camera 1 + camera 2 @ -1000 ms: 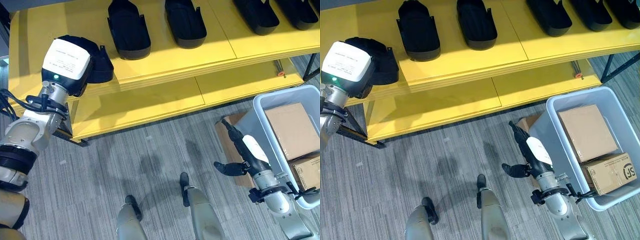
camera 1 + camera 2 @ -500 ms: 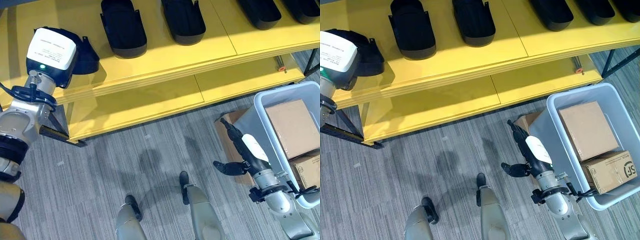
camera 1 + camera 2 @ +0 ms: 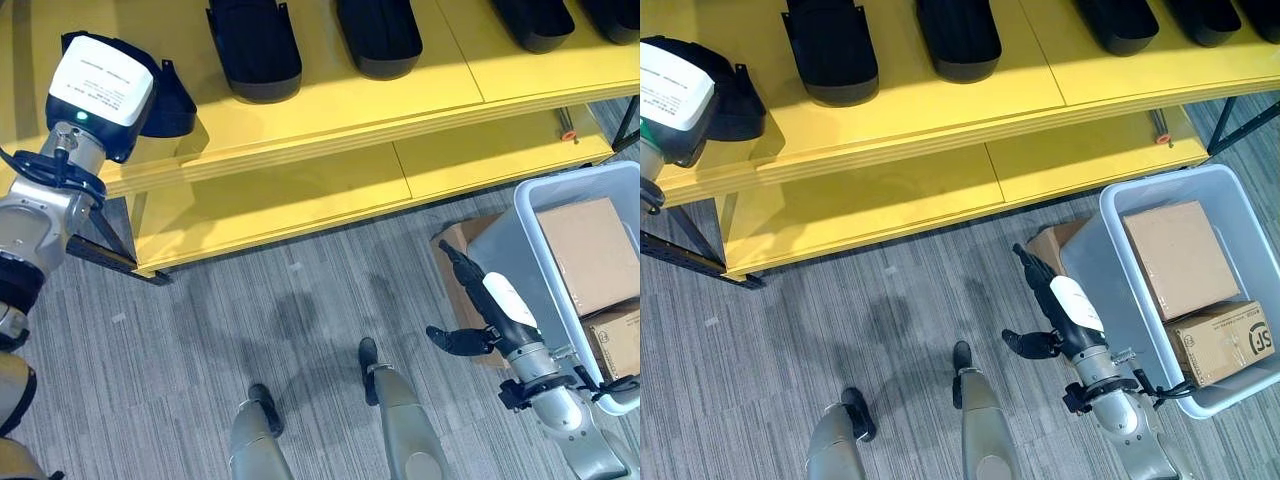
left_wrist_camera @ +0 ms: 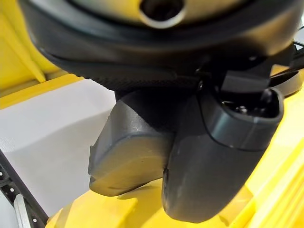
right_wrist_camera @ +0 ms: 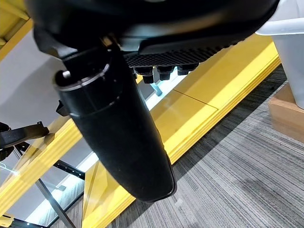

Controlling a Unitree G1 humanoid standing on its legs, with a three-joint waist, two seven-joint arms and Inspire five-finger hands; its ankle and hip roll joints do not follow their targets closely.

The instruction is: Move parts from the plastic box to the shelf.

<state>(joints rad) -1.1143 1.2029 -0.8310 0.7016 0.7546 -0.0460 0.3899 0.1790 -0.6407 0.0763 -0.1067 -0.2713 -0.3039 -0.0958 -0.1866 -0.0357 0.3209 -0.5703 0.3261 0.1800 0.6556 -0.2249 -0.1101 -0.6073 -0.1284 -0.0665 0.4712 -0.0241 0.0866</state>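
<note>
Resting at the left end of the yellow two-tier shelf (image 3: 330, 110), on its upper board near the front edge, lay a black moulded plastic part (image 3: 170, 95) shaped like an open scoop. The left hand (image 4: 209, 156) was up against it — its dark fingers hidden behind the white-capped wrist in the head views, and in the left wrist view I could not tell whether they were curled round the part (image 4: 128, 152) or merely lying beside it. Further along the same board sat more black scoop-shaped parts in a row: one (image 3: 255, 48) just right of the first, another (image 3: 380, 35) beyond it, and others cut off by the frame towards the right end.

The right hand (image 3: 478, 300) hung low over the grey carpeted floor (image 3: 300, 330), fingers straight and pointing up towards the shelf, thumb standing out to the side, holding nothing. Just beside it stood the pale grey plastic box (image 3: 1110, 290), with two brown cardboard cartons inside — a larger one (image 3: 1180, 255) towards the shelf and a smaller one (image 3: 1220, 345) nearer the robot. A further brown carton (image 3: 1055, 245) stood on the floor, touching the box's left wall.
</note>
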